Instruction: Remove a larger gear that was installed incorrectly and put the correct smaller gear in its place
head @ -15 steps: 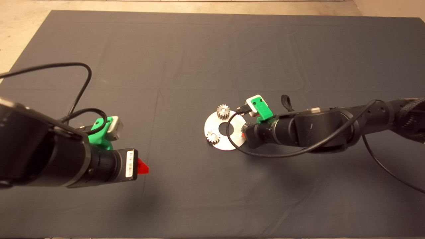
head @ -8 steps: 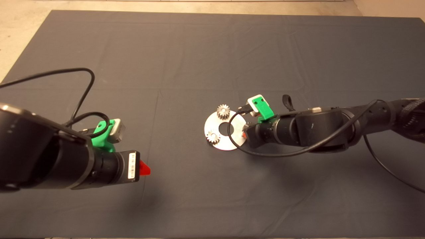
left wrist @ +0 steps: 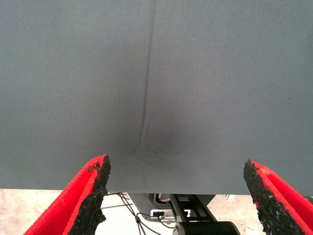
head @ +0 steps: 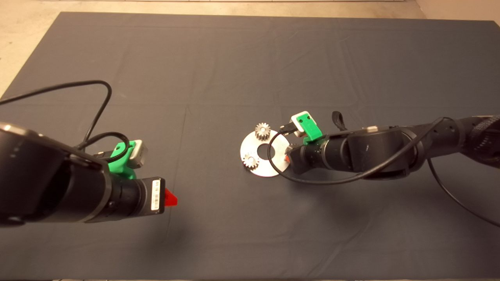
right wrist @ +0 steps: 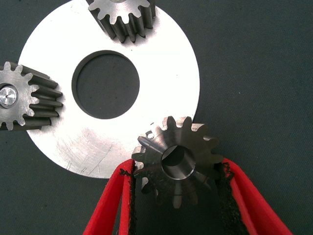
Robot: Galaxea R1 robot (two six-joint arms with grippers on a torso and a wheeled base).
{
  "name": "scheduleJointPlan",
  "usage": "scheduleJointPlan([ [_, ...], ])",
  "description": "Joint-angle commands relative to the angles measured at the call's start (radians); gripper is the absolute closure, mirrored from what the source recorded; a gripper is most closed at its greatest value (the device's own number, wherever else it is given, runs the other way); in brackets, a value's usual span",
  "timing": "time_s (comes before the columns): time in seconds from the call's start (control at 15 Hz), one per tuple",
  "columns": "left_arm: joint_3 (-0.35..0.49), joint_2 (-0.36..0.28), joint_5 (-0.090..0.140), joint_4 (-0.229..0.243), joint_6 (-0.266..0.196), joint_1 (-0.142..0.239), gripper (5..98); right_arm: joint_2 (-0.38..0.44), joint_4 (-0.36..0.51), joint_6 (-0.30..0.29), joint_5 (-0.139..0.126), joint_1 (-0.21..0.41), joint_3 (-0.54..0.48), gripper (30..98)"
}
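steel gear (right wrist: 177, 161) clamped in right gripper (right wrist: 175, 196), at rim of round steel plate (right wrist: 161, 68); looks same size as two pinions (right wrist: 124, 17) (right wrist: 22, 95) seated on plate, so probably smaller gear, seating unconfirmed. larger gear not in view, removal apparently done. left gripper (left wrist: 176, 196) released, hovering over bare surface (left wrist: 156, 73), well apart.
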State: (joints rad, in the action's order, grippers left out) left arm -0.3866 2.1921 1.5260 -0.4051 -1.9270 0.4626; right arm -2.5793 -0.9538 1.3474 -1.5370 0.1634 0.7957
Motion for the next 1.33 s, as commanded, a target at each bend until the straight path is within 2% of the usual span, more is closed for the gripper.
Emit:
scheduleJointPlan([
  [0.0, -0.001, 0.002, 0.132, -0.011, -0.001, 0.004, 34.7, -0.006, -0.056, 0.001, -0.121, 0.015, 0.016, 94.7],
  [0.67, -0.004, 0.001, 0.132, -0.011, -0.001, 0.004, 34.7, -0.057, -0.069, 0.009, -0.121, 0.011, 0.037, 94.7],
  [0.8, -0.004, 0.001, 0.132, -0.015, -0.001, 0.004, 34.7, -0.056, -0.069, 0.009, -0.121, -0.008, 0.034, 94.7],
  [1.27, -0.006, 0.005, 0.132, -0.017, -0.003, -0.005, 34.7, 0.014, -0.062, 0.009, -0.121, -0.036, 0.009, 94.6],
])
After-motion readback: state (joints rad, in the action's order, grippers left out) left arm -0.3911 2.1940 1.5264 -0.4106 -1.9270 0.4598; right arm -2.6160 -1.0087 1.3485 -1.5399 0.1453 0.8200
